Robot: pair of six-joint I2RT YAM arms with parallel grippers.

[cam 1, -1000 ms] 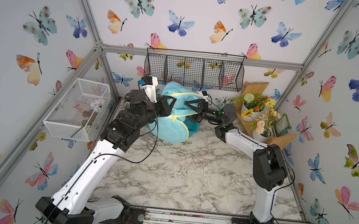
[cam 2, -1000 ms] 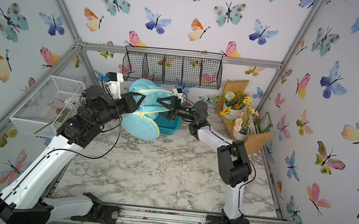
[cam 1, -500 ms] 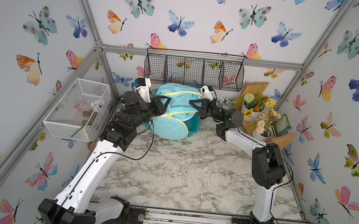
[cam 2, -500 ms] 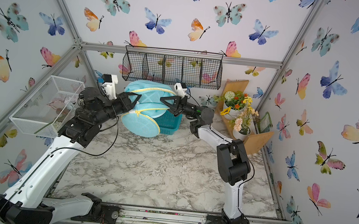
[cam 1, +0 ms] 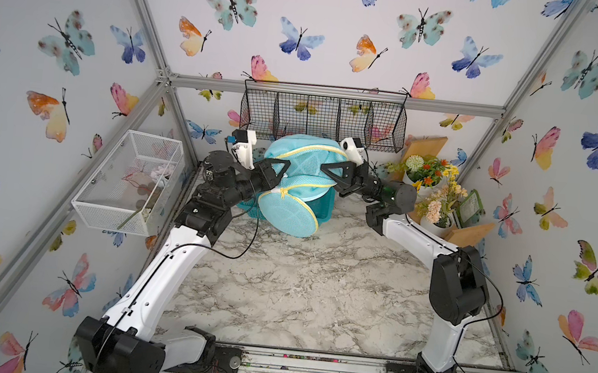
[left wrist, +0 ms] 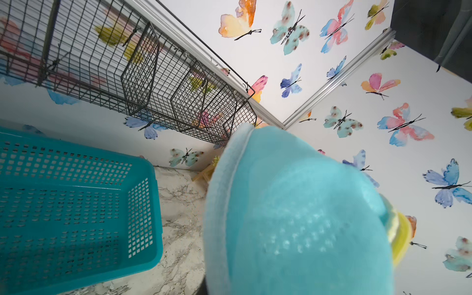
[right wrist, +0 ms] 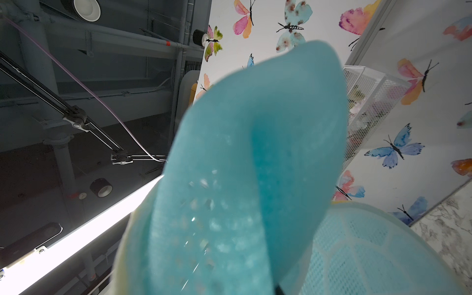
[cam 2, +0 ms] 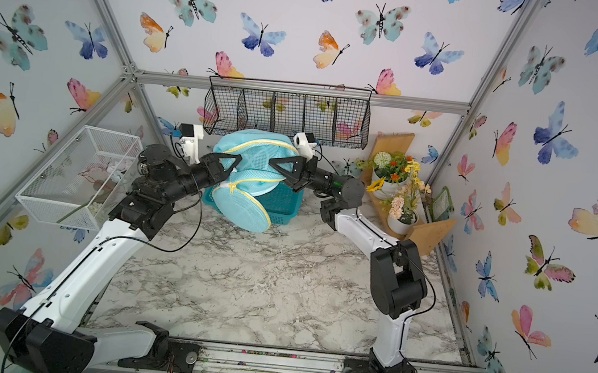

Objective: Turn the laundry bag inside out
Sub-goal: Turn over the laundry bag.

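The laundry bag [cam 1: 304, 161] [cam 2: 255, 156], light turquoise mesh with yellow piping, hangs in the air at the back of the table between my two grippers. Its round end [cam 1: 287, 212] droops toward the front. My left gripper [cam 1: 283, 173] [cam 2: 233, 167] presses into the bag's left side; the mesh [left wrist: 293, 217] covers its jaws in the left wrist view. My right gripper [cam 1: 324, 169] [cam 2: 273, 164] is shut on the bag's right side, and blurred mesh [right wrist: 242, 178] fills the right wrist view.
A teal plastic basket [cam 1: 326, 203] [left wrist: 76, 204] stands on the marble table right under the bag. A black wire rack [cam 1: 323, 120] hangs on the back wall just above it. A white wire basket [cam 1: 131, 181] juts from the left wall. Flower pots [cam 1: 431, 178] stand at the back right.
My right gripper has shut on the bag. The two grippers have drawn slightly apart, and the bag's upper part is spread wider between them.
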